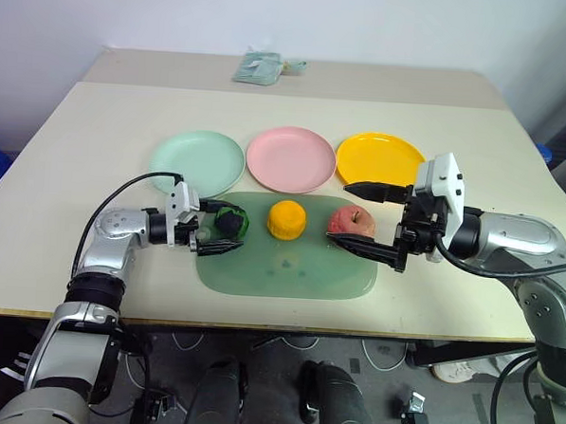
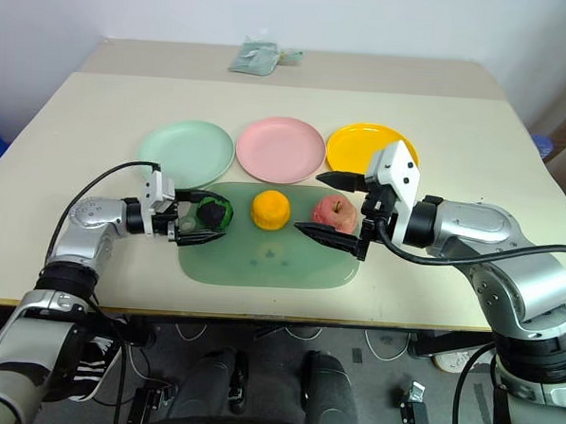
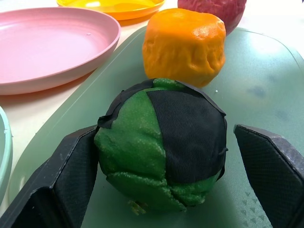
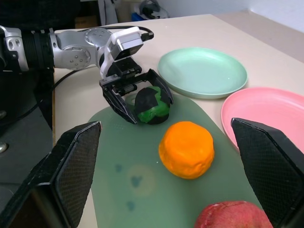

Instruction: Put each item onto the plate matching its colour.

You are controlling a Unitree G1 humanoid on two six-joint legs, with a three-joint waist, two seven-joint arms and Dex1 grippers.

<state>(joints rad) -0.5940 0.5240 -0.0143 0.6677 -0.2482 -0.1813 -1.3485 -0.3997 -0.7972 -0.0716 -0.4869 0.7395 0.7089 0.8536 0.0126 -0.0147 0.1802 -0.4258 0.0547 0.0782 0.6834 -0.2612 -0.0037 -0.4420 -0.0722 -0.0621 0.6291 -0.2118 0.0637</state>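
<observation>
we see three plates [image 1: 196,160] in a row behind the mat [image 1: 289,269]; on the mat, the vegetable [image 1: 231,220] lies left, the fruit [image 1: 287,220] between, the apple [image 1: 350,220] right.

Left arm is reaching in low from the left, forearm about level, with the left gripper [image 1: 217,229] pointing right. Its two black fingers sit apart, one on the far side and one on the near side. Right arm comes in bent from the right, held higher, right gripper [image 1: 362,216] pointing left with fingers spread wide.
</observation>
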